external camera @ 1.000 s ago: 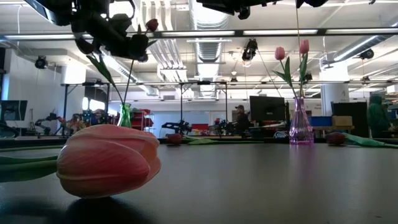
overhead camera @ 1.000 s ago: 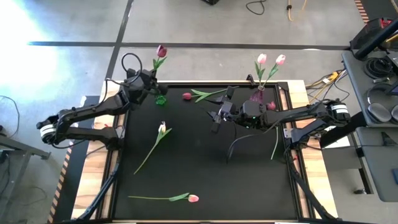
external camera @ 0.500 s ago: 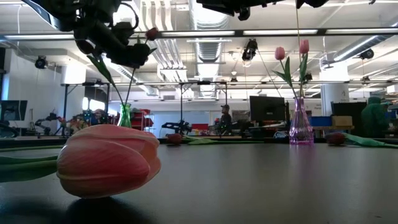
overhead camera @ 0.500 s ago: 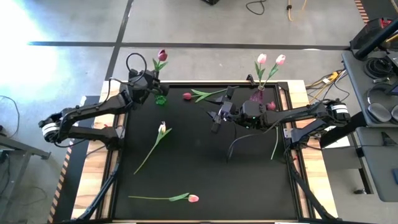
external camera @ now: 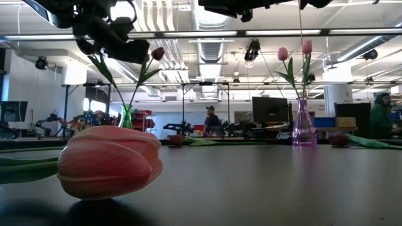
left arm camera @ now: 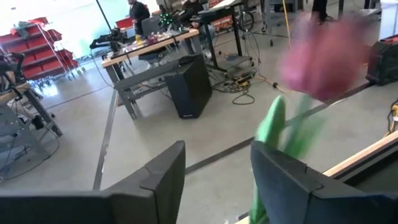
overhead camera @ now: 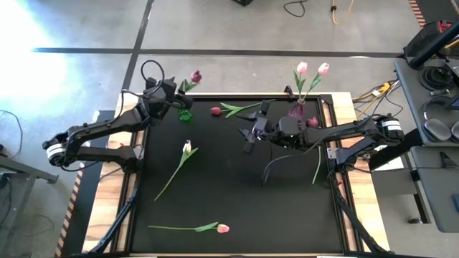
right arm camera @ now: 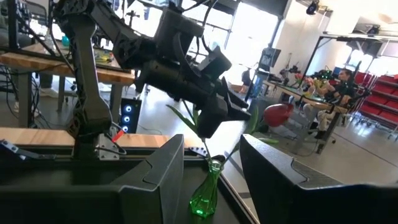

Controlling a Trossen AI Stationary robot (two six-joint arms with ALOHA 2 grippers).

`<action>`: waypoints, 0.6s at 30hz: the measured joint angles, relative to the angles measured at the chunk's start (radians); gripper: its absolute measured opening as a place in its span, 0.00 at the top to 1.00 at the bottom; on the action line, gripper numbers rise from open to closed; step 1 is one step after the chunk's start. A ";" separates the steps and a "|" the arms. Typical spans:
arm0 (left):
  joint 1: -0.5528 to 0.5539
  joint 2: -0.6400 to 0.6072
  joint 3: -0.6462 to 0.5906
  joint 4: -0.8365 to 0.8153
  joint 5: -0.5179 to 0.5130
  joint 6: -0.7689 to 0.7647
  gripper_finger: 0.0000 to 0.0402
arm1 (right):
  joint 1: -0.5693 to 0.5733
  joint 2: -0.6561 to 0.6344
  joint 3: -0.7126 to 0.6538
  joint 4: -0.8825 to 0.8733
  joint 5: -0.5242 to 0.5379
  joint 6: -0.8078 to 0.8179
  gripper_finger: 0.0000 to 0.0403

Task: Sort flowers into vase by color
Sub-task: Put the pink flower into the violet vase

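A dark red tulip (overhead camera: 196,76) stands with its stem in the small green vase (overhead camera: 186,114) at the table's far left and leans toward the right. My left gripper (overhead camera: 172,92) hovers open just left of it. In the left wrist view the blurred head (left arm camera: 323,56) and leaf show beside one finger, and nothing lies between the fingers (left arm camera: 217,152). My right gripper (overhead camera: 251,136) hangs open over the table's middle with nothing in it (right arm camera: 211,146). Two pink tulips (overhead camera: 313,69) stand in the pink vase (overhead camera: 296,109).
Loose flowers lie on the black table: a dark red one (overhead camera: 216,110) near the far edge, a pale one (overhead camera: 186,149) left of centre, a pink one (overhead camera: 223,228) by the near edge, and a dark red one (overhead camera: 313,122) at the right.
My left gripper has opened and let go of the dark red tulip. The tulip's head has tipped away from the gripper toward the table's right, while its stem stays in the green vase.
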 joint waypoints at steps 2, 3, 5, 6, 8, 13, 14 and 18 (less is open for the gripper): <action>0.000 -0.010 0.000 -0.001 0.000 0.009 0.57 | 0.000 0.000 0.000 -0.008 0.000 0.000 0.63; 0.000 -0.016 0.000 -0.001 0.000 0.016 0.57 | 0.000 0.000 0.000 -0.009 0.000 0.000 0.63; 0.000 -0.030 0.000 0.000 0.000 0.029 0.57 | 0.000 0.000 0.000 -0.010 0.000 0.000 0.63; 0.000 -0.038 0.000 -0.001 0.000 0.033 0.57 | 0.000 0.000 0.000 -0.014 0.000 0.000 0.63; 0.000 -0.055 0.000 0.000 0.003 0.059 0.57 | 0.000 0.000 0.000 -0.024 0.000 -0.005 0.63; -0.006 -0.086 0.000 -0.017 0.013 0.148 0.57 | 0.000 0.000 0.000 -0.040 0.000 -0.009 0.63; -0.010 -0.092 0.000 -0.024 0.013 0.158 0.57 | 0.000 0.000 0.000 -0.046 0.000 -0.009 0.63; -0.048 -0.121 0.000 -0.051 0.039 0.186 0.57 | 0.000 0.000 0.000 -0.063 0.000 -0.008 0.63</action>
